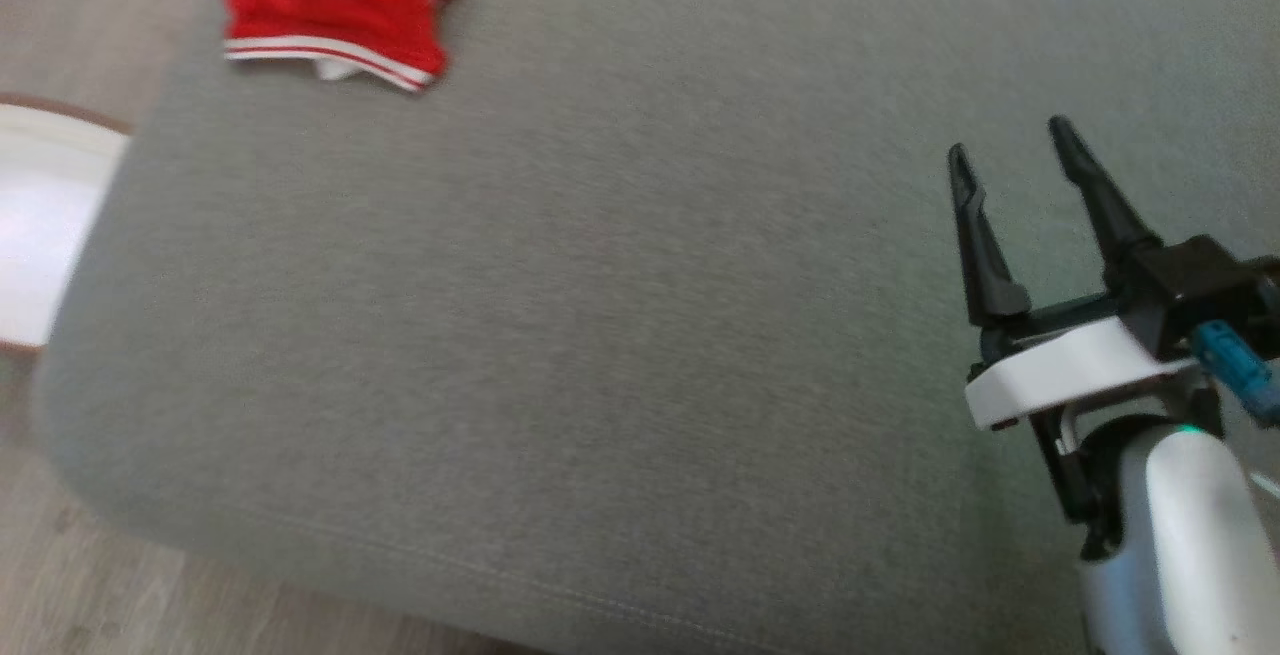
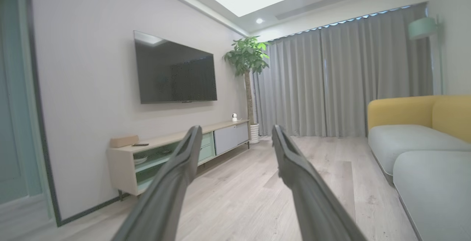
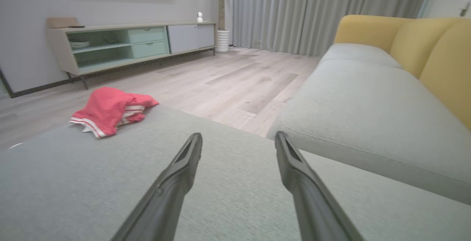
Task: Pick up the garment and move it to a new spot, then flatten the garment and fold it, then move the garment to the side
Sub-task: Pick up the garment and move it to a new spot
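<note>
Since holding nothing in either gaping claw yet, looks like step one: gotta swing right gripper [image 1: 1010, 140] over to crumpled garment [image 1: 335, 5] at cushion [image 1: 600, 335] corner.

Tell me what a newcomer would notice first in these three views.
The red garment with a white-striped hem, bunched at the far left corner of the grey cushion, stands out most. Next comes the right gripper, open and empty over the cushion's right side, well apart from the garment. The left gripper, also open, points across the room toward a wall-mounted television.
</note>
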Controlling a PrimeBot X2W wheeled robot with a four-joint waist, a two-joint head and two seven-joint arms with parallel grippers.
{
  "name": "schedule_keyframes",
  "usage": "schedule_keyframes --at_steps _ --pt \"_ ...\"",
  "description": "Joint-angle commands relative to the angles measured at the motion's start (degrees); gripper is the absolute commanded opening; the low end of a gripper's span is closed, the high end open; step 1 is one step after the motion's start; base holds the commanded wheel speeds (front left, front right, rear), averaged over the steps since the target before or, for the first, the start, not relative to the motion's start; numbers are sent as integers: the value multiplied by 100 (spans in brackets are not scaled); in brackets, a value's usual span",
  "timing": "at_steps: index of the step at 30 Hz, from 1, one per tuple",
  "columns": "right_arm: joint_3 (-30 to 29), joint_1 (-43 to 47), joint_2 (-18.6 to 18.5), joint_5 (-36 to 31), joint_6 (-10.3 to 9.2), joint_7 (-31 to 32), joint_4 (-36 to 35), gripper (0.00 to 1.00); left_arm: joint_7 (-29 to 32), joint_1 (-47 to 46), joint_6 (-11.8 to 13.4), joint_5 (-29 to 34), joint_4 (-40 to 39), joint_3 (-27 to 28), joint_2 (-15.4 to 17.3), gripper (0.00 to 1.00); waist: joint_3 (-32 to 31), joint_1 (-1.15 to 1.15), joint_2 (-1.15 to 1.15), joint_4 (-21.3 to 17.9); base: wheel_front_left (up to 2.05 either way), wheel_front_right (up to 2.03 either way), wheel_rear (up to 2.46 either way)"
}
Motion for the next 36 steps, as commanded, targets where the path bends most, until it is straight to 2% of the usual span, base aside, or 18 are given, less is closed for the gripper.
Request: schedule_keyframes --at_steps 1,8,12,17,22,23,24,25,26,36 --pt "95 -151 -26 -86 37 79 -291 100 12 -416 -83 154 142 167 452 100 668 -2 0 -657 0 0 0" --pt "-79 -240 -78 -344 37 337 -820 100 448 -1489 -575 48 1843 -407 -70 100 1388 -2 0 -1114 0 0 0" --pt "-182 -232 -97 -385 37 415 -1087 100 550 -1857 -687 11 2599 -670 -565 100 1753 -2 0 -1172 0 0 0" --pt "-214 -254 -87 -331 37 365 -1102 100 588 -1965 -887 4 3595 -951 -1029 100 1979 -2 0 -1195 0 0 0" --pt "-234 -272 -77 -311 37 290 -1043 100 665 -1977 -1161 -129 4378 -1020 -1235 100 2015 -2 0 -1213 0 0 0" --pt "-244 -274 -75 -312 37 276 -1030 100 632 -2013 -1245 -138 4512 -1030 -1241 89 2013 -2 0 -1208 0 0 0" --pt "-259 -273 -74 -315 37 260 -1013 100 578 -2056 -1322 -137 4635 -1045 -1263 43 1998 -2 0 -1196 0 0 0" --pt "-271 -267 -72 -319 37 246 -991 100 520 -2091 -1383 -137 4745 -1062 -1298 15 1973 -2 0 -1182 0 0 0" --pt "-276 -261 -70 -320 37 234 -968 100 453 -2125 -1429 -128 4839 -1080 -1323 0 1942 -2 0 -1170 0 0 0" --pt "-241 -237 -45 -182 37 60 -663 100 73 -2327 -1664 -25 5254 -1250 -1357 0 1487 -2 0 -1174 0 0 0"
